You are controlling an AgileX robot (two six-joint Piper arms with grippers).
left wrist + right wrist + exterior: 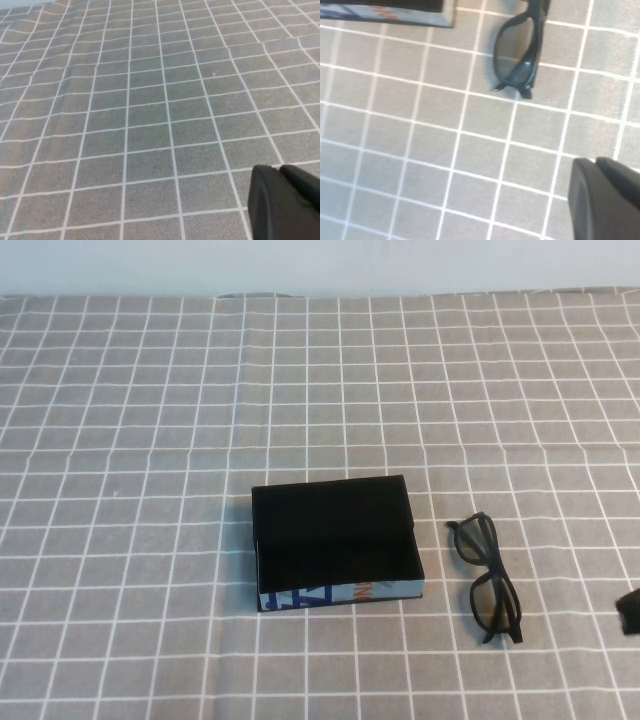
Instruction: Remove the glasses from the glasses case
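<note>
Glasses (487, 576) lie flat on grid cloth (150, 440), just right of open glasses case (335, 540), outside it. Right gripper (630, 611) at right edge, near glasses. Left gripper (285, 202) over bare cloth.

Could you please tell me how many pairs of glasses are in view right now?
1. The glasses lie on the tablecloth, outside the glasses case, on its right, between it and the right gripper. The left gripper is elsewhere.
</note>
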